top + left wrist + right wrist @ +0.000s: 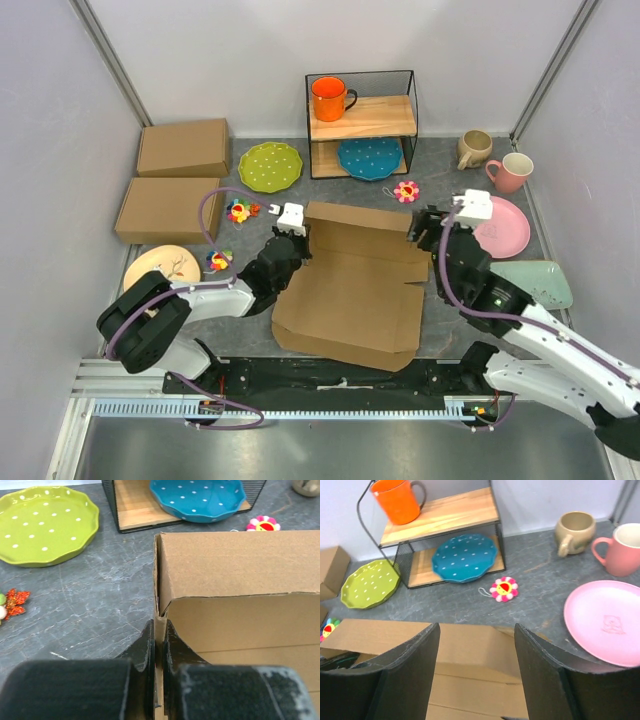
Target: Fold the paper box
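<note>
I have the left arm [215, 295] stretched low, its left gripper [159, 630] pinched tight on the left wall of the paper box [350, 300]; only that wrist view shows the grip. The box sits between the grippers, far wall upright and running left-right, flat panel spreading toward the near edge. My right gripper [477, 640] hovers over its far right corner, jaws wide apart and empty.

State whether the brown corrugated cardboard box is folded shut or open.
Open, partly folded: the brown cardboard box has its far wall raised, its near panel lying flat.
</note>
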Robot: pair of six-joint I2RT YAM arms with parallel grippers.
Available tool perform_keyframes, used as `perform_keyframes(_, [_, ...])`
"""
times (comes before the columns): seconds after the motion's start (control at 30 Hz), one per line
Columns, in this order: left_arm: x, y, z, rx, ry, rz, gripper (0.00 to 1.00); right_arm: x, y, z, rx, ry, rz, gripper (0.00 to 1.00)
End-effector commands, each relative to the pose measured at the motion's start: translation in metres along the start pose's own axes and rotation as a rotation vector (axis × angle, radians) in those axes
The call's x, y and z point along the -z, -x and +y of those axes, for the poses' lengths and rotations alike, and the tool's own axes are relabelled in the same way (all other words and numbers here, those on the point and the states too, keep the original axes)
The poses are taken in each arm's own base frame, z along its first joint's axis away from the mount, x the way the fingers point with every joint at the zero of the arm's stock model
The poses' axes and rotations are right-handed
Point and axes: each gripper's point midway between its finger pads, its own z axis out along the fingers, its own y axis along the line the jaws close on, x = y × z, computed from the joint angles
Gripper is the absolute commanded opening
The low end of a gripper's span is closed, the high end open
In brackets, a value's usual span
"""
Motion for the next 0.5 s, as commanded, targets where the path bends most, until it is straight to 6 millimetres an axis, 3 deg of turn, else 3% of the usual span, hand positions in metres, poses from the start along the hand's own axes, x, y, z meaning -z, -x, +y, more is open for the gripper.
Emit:
perform_keyframes(0.0, [0.005, -0.024, 0.029, -0.108, 0.144, 0.119, 0.02, 0.011, -0.015, -0.041, 0.038, -0.149, 0.026, 0.68])
perform_keyframes(0.27, [-0.006, -0.027, 0.016, -0.165, 0.112, 0.237, 0.02, 0.013, -0.063, -0.058, 0.121, -0.222, 0.141, 0.70])
perform_keyframes(0.47, [-0.005, -0.050, 0.015, -0.154, 0.100, 0.403, 0.02, 0.010, -0.080, -0.059, 0.124, -0.253, 0.180, 0.62])
